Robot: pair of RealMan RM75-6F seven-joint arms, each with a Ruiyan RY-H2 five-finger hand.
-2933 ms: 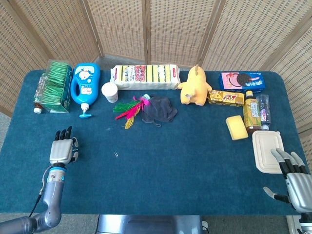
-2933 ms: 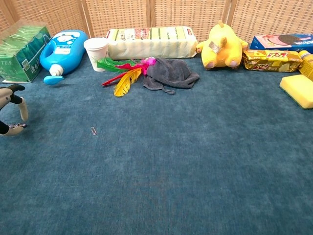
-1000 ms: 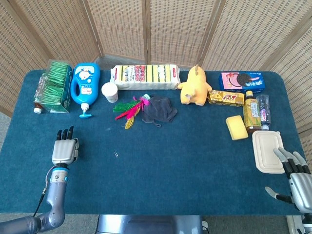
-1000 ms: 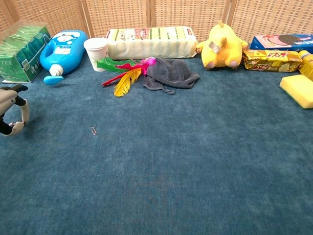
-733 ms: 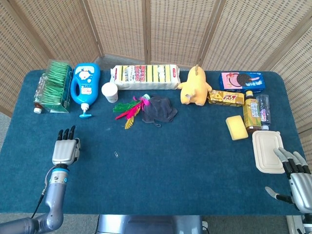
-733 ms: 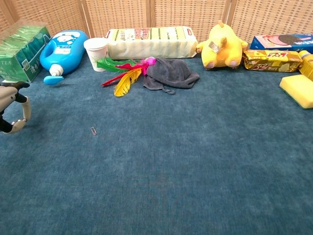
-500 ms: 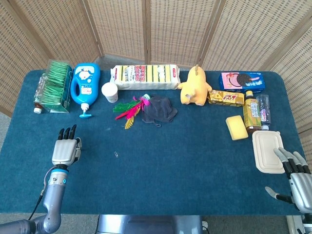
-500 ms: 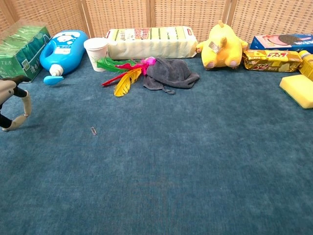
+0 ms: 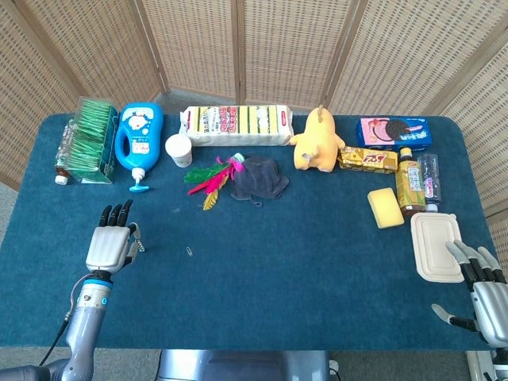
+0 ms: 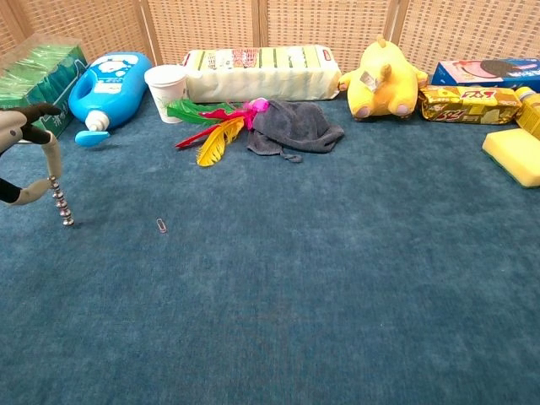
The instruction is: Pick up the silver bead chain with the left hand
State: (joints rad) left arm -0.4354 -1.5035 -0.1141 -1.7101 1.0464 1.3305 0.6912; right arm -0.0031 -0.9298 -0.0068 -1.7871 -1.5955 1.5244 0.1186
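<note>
Your left robot hand [image 9: 110, 246] sits near the left edge of the counter [image 9: 262, 270], fingers pointing away from you. From the head view you mostly get the back of it, with just a sliver of the silver bead chain [image 9: 140, 243] poking out beside it. The chest view is way more useful here: you can see the left robot hand's fingers [image 10: 52, 156] pinching the top of the chain [image 10: 61, 202], which hangs straight down with its bottom bead at or just off the blue cloth, can't tell which.

A little right of that there's a paper clip [image 10: 161, 224] lying flat by itself. Behind it, along the back, you've got the green tea box [image 10: 34, 89], the blue bottle [image 10: 108, 84], a white paper cup [image 10: 165, 91], then the coloured feathers [image 10: 211, 122] touching the grey cloth [image 10: 295, 125].

Far right, only the head view shows your right robot hand [image 9: 482, 290]: it's at the counter's corner, fingers spread, holding nothing, just beside the white lidded container [image 9: 436, 246].
</note>
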